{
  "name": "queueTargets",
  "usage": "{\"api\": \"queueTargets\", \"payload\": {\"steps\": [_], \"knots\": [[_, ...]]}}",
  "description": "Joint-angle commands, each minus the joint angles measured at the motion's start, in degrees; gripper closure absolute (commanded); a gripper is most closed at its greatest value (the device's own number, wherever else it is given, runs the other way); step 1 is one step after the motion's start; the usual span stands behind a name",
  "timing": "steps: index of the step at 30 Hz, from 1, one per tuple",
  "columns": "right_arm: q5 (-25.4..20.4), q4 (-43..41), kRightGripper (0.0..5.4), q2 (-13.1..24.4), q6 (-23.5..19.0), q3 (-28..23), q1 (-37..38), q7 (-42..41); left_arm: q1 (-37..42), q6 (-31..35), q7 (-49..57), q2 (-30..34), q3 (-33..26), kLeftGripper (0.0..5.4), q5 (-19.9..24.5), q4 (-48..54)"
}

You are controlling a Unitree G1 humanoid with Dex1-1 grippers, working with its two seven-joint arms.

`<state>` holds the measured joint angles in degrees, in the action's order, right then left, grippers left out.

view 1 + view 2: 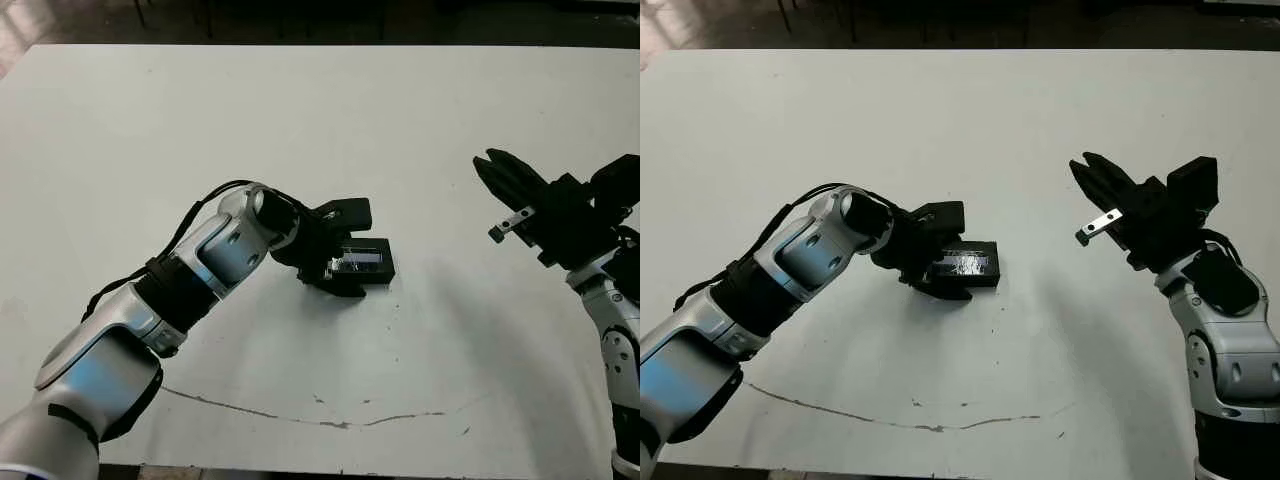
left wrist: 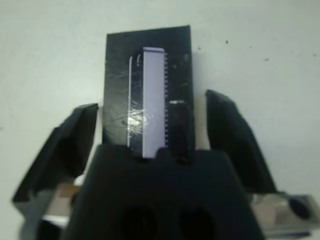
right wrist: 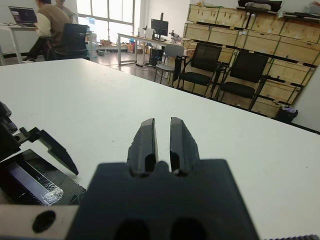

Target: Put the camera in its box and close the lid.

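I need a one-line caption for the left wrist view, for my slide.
Left gripper open, its fingers straddling the closed box with its pale lavender strip, on the white table.

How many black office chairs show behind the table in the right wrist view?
2, side by side beyond the table's far edge, before the wooden crates: one chair and the other chair beside it. A third, darker seat holds a person; others may be hidden.

A white table (image 1: 300,110) carries everything, its top matte and mostly bare. Near the middle, somewhat toward the front edge, lies a closed black box (image 1: 968,263) with a pale lavender glossy strip, resting flat on the surface. A thin dark crack or scratch line (image 1: 300,415) runs along the surface close to the front edge
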<state>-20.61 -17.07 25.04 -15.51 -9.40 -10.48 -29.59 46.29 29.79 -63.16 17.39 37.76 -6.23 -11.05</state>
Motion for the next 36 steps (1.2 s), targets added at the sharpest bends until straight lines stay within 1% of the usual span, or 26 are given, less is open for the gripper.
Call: {"api": "queueTargets", "payload": {"steps": [1,3,4,7,10,15,19,22,24,25,27,29,30,32,33,35,36], "knots": [[-0.37,0.65,5.40,0.49,-0.59,-0.02,0.45,-0.52,-7.55,-2.22,-2.07,4.83,4.10,0.57,-2.51,-2.49],[-0.13,0.50,5.40,0.58,-0.52,0.06,0.49,-0.53,-8.31,-4.37,-2.41,6.71,3.88,0.14,-2.66,-1.97],[-0.23,0.43,5.40,0.53,-0.53,0.04,0.55,-0.57,-9.07,-3.68,-2.45,7.75,3.28,0.01,-2.30,-1.49],[0.12,0.10,5.40,0.55,-0.36,0.12,0.88,-0.39,-11.90,-3.29,-2.05,10.79,1.37,0.01,-1.15,0.07],[0.27,-0.58,5.40,0.70,-1.18,0.14,1.13,0.05,-15.61,-6.67,-0.88,14.21,-1.26,0.01,-0.13,0.51],[0.00,0.27,5.40,0.59,-0.68,0.15,0.86,-0.52,-20.03,-13.06,1.95,18.88,-6.47,0.01,0.50,0.60],[0.08,0.65,5.40,0.65,-0.68,0.34,0.54,-0.72,-23.48,-17.75,4.87,22.52,-12.50,0.01,1.80,0.55],[0.51,0.50,5.40,0.91,-0.92,0.43,0.40,-0.42,-25.48,-14.71,4.45,24.22,-16.85,0.01,5.11,1.58],[0.87,0.60,5.40,1.11,-0.48,0.53,0.29,-0.52,-26.94,-11.04,4.80,25.75,-19.32,0.01,6.61,4.37],[0.86,0.57,5.40,1.15,-0.39,0.55,0.27,-0.59,-27.85,-8.00,5.63,26.48,-21.19,0.01,7.72,6.57],[0.17,1.09,5.40,0.98,-0.28,0.51,-0.03,-1.12,-28.37,0.36,8.02,26.86,-24.92,0.01,9.88,10.49],[0.10,1.33,5.40,0.98,-0.30,0.57,-0.23,-1.26,-28.68,8.40,13.30,25.37,-29.94,0.01,11.39,15.51],[0.20,1.41,5.40,0.98,-0.26,0.61,-0.31,-1.28,-28.86,11.05,15.99,24.47,-31.95,0.01,11.61,17.83],[0.30,1.28,5.40,0.92,-0.67,0.69,-0.44,-1.00,-28.95,13.33,22.99,21.72,-35.18,0.01,10.58,22.72],[0.41,1.33,5.40,0.88,-0.48,0.77,-0.47,-1.00,-29.02,13.69,26.60,19.81,-36.39,0.10,10.13,24.78],[0.34,1.40,5.40,0.59,0.14,0.85,-0.45,-1.09,-29.73,11.47,34.94,13.78,-38.51,0.40,9.33,28.16],[0.41,1.38,5.40,0.48,0.38,0.91,-0.42,-1.03,-30.52,8.27,38.92,10.11,-39.30,0.62,9.30,29.34]]}}
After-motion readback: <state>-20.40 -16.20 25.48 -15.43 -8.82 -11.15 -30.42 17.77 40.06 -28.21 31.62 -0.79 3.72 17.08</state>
